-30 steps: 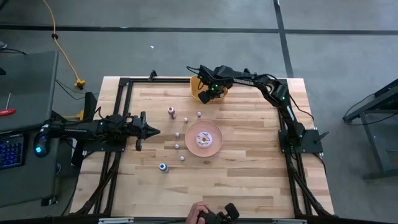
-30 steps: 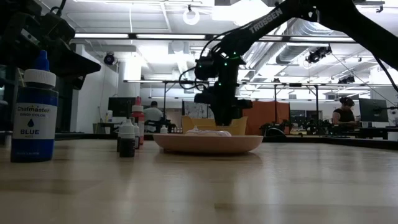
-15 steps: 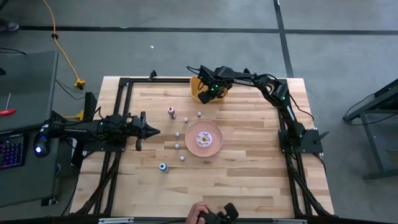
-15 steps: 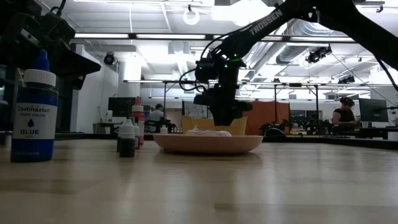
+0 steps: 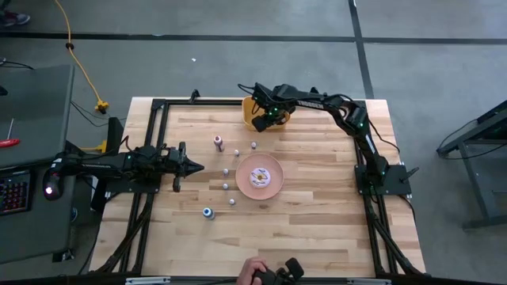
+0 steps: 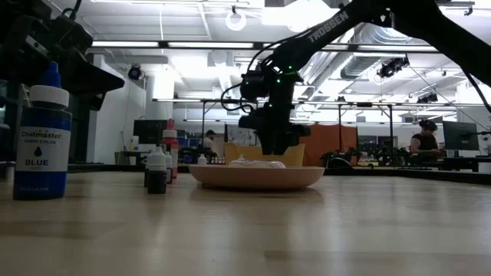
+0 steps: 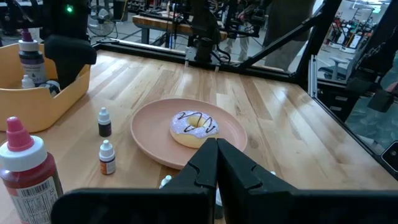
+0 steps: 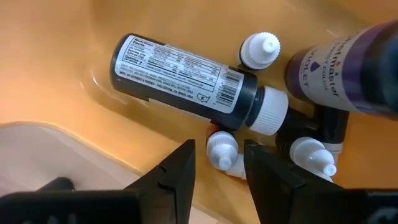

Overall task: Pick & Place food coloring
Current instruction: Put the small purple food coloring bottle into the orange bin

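Food coloring bottles stand upright on the table: a red-capped one [image 5: 219, 143], a blue-capped one [image 5: 207, 212] and several tiny ones [image 5: 226, 186] left of the pink plate [image 5: 273, 186]. More bottles lie in the orange bin [image 5: 255, 108]: a dark labelled one [image 8: 186, 74], a violet one [image 8: 348, 74] and several tiny white-capped ones. My right gripper [image 8: 219, 163] hangs open inside the bin, its fingers on either side of a tiny bottle's white cap [image 8: 222, 148]. My left gripper [image 5: 196, 166] waits shut, low over the table's left side.
The pink plate [image 7: 155, 134] carries a pale-iced doughnut [image 7: 194, 124] at the table's middle. The orange bin sits at the far edge. A black frame runs around the table. A person's hand with a controller [image 5: 257, 274] shows at the near edge. Bare wood lies right of the plate.
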